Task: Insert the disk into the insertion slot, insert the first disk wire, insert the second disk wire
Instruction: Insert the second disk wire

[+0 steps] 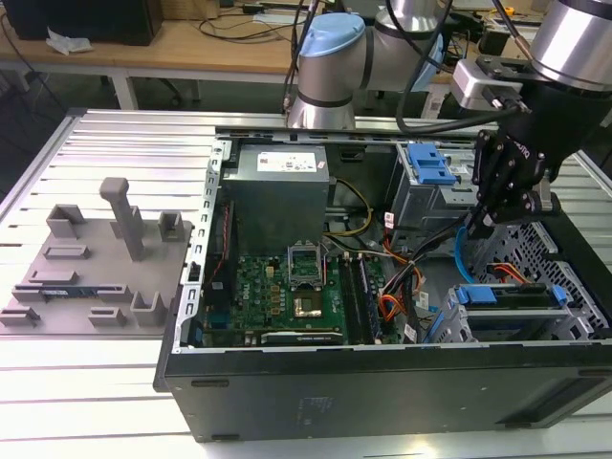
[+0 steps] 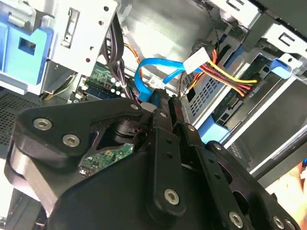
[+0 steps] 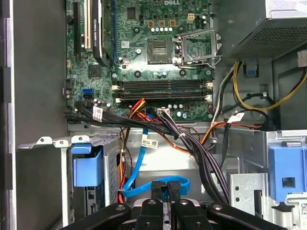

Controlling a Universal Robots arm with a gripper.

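My fingers (image 3: 165,203) are clamped on the blue wire (image 3: 139,160) inside the open case (image 1: 382,382). The disk (image 1: 507,296) — silver, blue-framed — sits in the slot (image 1: 478,330), a perforated grey cage, at the exterior view's right, near the motherboard (image 3: 144,52).

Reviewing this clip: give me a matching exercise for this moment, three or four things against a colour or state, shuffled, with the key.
Things:
1. disk
2. gripper
3. flat cable
4. printed fixture plate

States:
A. grey, lying on the table outside the computer case
B. seated in the insertion slot, blue carrier edge showing
C. shut on the flat cable's end
D. bright blue, looping inside the case

Pairs: 1-B, 2-C, 3-D, 4-A
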